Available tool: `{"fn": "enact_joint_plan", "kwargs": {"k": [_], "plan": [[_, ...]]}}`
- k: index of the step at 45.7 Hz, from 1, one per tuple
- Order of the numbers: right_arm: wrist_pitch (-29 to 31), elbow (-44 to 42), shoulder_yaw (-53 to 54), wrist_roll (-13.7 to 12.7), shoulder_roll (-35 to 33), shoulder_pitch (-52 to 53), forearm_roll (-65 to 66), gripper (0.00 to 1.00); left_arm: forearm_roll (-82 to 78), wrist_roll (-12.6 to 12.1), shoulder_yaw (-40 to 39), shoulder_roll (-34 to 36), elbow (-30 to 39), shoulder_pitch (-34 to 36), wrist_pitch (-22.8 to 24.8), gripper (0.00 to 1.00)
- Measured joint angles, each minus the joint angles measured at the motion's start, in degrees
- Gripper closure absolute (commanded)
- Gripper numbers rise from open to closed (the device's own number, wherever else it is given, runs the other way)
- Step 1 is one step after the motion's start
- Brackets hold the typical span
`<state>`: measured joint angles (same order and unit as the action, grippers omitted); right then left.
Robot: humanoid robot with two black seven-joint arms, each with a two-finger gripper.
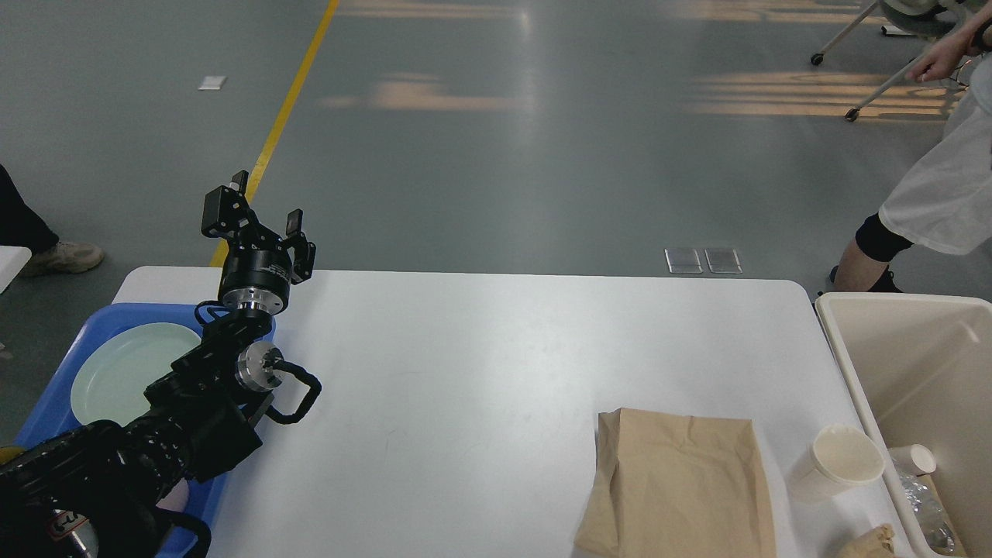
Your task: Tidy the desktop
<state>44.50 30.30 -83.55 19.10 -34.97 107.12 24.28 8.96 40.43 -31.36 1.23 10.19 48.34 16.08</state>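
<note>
At the left edge of the frame a blue tray (58, 391) holds a pale green plate (124, 372). Above it the left gripper (260, 208) points up at upper left, its jaws spread apart and holding nothing. The white bench (480, 372) fills the middle and lower frame. At lower right a brown paper bag (678, 480) lies flat, a white paper cup (837, 461) just beside it. A beige bin (914, 349) stands at the right edge.
</note>
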Motion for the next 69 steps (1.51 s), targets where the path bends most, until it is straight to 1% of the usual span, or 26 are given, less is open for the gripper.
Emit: {"fn": "enact_joint_plan", "kwargs": {"k": [6,11,16,24,31,38,48,57,69], "plan": [[1.62,0.67,0.10,-0.19,1.79,1.07,-0.34,0.00,0.00,0.00,0.00,0.00,0.00,0.00,0.00,0.04],[7.75,2.23,0.07,-0.34,2.14,1.94,-0.44,0.00,0.00,0.00,0.00,0.00,0.00,0.00,0.00,0.04],[10.12,2.80,0.06,-0.37,2.15,3.24,-0.49,0.00,0.00,0.00,0.00,0.00,0.00,0.00,0.00,0.04],[10.48,4.54,-0.02,-0.34,1.59,4.05,-0.61,0.00,0.00,0.00,0.00,0.00,0.00,0.00,0.00,0.04],[10.49,8.83,-0.54,-0.33,-0.08,4.07,-0.25,0.00,0.00,0.00,0.00,0.00,0.00,0.00,0.00,0.04],[10.50,14.95,-0.71,-0.39,-1.95,4.07,-0.21,0.00,0.00,0.00,0.00,0.00,0.00,0.00,0.00,0.04],[10.50,26.34,-0.69,-0.47,-4.10,4.07,-0.55,0.01,0.00,0.00,0.00,0.00,0.00,0.00,0.00,0.04],[10.50,33.69,-0.42,-0.47,-4.65,4.07,-0.79,0.02,0.00,0.00,0.00,0.00,0.00,0.00,0.00,0.04],[10.50,35.05,0.77,-0.39,-4.24,3.18,-2.62,0.02,0.00,0.00,0.00,0.00,0.00,0.00,0.00,0.04]]}}
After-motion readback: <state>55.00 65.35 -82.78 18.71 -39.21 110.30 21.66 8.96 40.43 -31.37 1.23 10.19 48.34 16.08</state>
